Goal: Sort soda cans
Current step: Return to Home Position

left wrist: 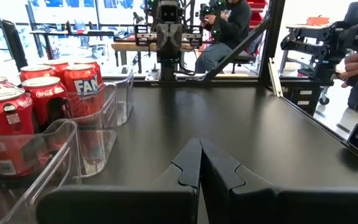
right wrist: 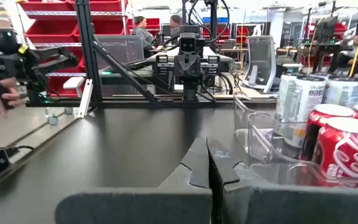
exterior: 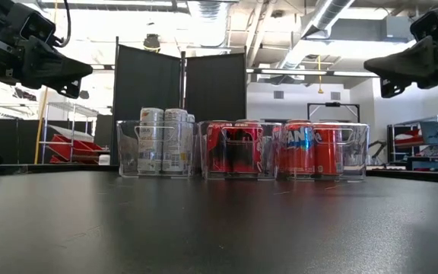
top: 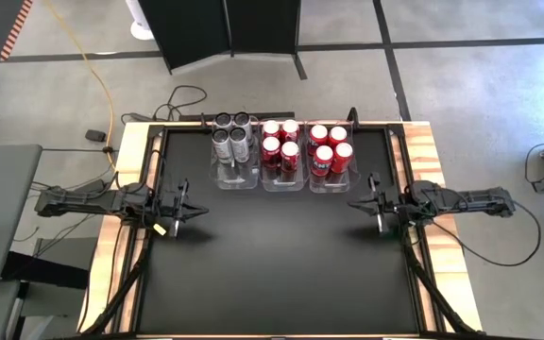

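Two dark arms hang over the black table [top: 272, 274], one at each side. Their tips, the left gripper [top: 189, 210] and the right gripper [top: 362, 203], point at each other, well apart. At the far edge three clear bins [top: 237, 178] sit side by side. Four silver cans [top: 232, 140] stand in the left bin, and red cans [top: 280, 146] fill the other two.

From table height, a Fanta can [exterior: 299, 148] shows in the right bin. Both arms are cut off at the top corners.

On the left wrist, the fingers [left wrist: 188, 165] are pressed together, and the silver cans are out of sight.

On the right wrist, the fingers [right wrist: 197, 163] are together too. The nearest red can [right wrist: 350, 152] is cut off at the edge.
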You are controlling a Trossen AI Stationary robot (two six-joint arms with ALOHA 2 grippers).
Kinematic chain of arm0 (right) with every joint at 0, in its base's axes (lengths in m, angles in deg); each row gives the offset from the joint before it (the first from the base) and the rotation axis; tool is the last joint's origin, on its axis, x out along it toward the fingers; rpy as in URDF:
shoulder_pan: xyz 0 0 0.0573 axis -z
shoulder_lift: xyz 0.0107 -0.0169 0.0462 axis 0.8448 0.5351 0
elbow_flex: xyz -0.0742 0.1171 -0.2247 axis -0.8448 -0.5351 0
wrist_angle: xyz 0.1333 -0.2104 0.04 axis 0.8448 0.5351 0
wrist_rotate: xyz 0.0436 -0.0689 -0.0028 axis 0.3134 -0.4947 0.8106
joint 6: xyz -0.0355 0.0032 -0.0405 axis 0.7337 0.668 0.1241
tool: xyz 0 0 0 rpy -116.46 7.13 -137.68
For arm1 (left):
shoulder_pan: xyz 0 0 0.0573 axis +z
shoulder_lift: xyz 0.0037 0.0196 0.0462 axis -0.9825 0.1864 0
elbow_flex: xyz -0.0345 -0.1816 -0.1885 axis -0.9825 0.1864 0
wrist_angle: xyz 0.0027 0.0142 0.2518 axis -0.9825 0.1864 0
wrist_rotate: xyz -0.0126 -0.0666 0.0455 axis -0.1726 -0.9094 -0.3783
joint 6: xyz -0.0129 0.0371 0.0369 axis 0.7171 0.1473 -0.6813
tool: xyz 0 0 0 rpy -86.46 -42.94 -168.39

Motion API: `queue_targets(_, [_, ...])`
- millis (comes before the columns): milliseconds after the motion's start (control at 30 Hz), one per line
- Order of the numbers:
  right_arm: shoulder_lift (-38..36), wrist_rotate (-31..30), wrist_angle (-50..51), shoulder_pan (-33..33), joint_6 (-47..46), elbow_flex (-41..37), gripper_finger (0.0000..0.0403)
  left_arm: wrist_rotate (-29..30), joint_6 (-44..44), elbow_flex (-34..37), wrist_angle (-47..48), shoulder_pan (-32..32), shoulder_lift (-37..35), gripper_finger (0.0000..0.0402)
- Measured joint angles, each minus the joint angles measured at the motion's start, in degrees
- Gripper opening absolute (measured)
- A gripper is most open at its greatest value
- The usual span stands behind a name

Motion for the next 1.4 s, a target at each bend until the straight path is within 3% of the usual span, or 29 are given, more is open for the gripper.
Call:
queue_targets(400, [0.0,-0.2,0.2,3.4,-3.9,0.0,0.0000,0.0,4.0,0.0,-0.1,0.0,0.0,0.0000])
queue_targets(1400, [0.0,-0.1,0.4,3.4,-4.0,0.0,0.0000,0.1,4.1,0.0,-0.1,0.0,0.0,0.0000])
